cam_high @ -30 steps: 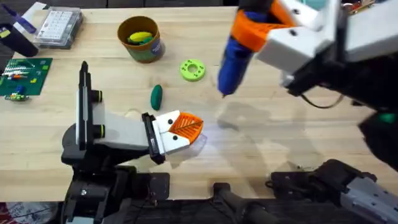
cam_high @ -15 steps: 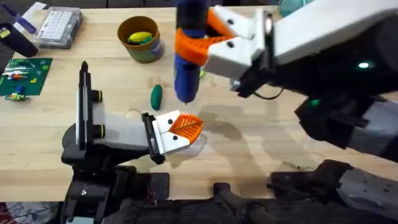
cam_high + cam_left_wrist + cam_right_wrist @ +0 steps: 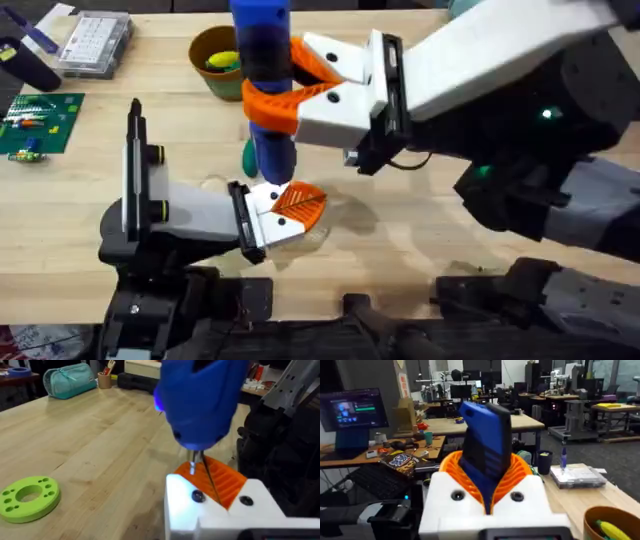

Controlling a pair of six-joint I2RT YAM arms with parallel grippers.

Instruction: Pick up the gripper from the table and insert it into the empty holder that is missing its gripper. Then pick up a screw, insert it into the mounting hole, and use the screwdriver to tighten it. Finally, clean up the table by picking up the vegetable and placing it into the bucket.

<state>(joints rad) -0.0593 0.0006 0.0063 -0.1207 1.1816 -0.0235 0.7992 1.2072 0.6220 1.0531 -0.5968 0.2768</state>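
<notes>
My right gripper [image 3: 268, 100] reaches across the table, shut on the blue screwdriver [image 3: 262, 60], which it holds upright. The thin bit [image 3: 198, 462] points down at the small white gripper block with its orange ribbed fin [image 3: 298, 203]. That block sits at the black end plate of the white holder [image 3: 195, 212], where my left gripper [image 3: 285, 212] is. A dark screw head [image 3: 198, 495] shows in the block just below the bit. The dark green vegetable [image 3: 247, 155] lies behind the screwdriver, partly covered. The yellow-brown bucket [image 3: 212, 62] stands at the back of the table [image 3: 420, 240].
A bright green ring disc [image 3: 29, 505] lies on the wood beside the holder's tip. A clear parts box [image 3: 95, 42] and a green circuit board [image 3: 35, 122] sit at the far left. Something yellow lies in the bucket [image 3: 612, 522].
My right arm swung left with the screwdriver, from right of the green disc to directly over the holder's tip. It now covers the disc in the overhead view.
</notes>
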